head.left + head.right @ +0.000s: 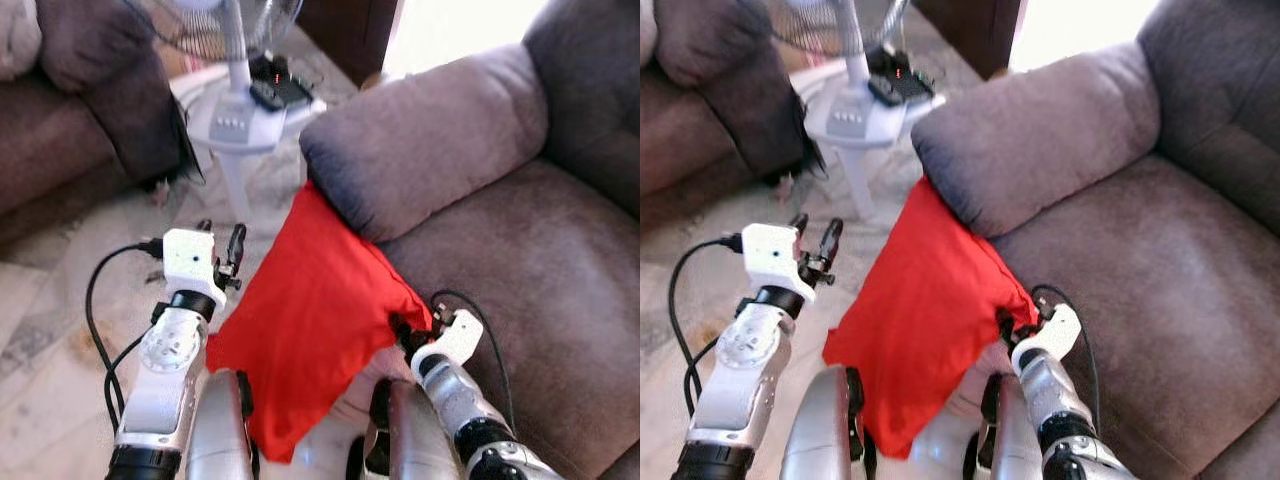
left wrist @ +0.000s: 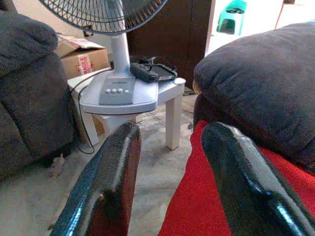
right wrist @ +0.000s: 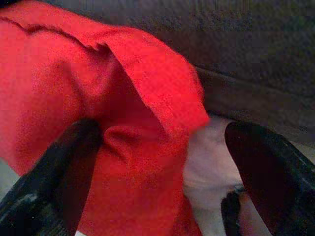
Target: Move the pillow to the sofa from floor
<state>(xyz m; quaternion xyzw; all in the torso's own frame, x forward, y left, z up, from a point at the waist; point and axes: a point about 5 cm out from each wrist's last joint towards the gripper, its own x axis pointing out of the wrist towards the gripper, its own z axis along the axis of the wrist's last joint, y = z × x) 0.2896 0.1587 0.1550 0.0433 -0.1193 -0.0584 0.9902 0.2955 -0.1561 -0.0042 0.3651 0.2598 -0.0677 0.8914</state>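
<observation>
The red pillow (image 1: 310,320) hangs slanted in front of me, its top corner against the grey sofa's armrest (image 1: 420,140) and its right corner by the seat (image 1: 520,280). My right gripper (image 1: 405,330) is at that right corner. In the right wrist view its fingers (image 3: 74,162) stand wide apart with the pillow's (image 3: 123,98) corner fabric between them, one finger pressed into the cloth. My left gripper (image 1: 222,235) is raised just left of the pillow, open and holding nothing; its fingers (image 2: 118,167) frame the pillow's edge (image 2: 197,206).
A white fan (image 1: 240,60) stands on a small white table (image 1: 250,125) with a remote, just beyond the armrest. A second dark sofa (image 1: 60,140) is at the far left, with a cardboard box (image 2: 81,56) behind the table. Pale floor (image 1: 60,300) lies between.
</observation>
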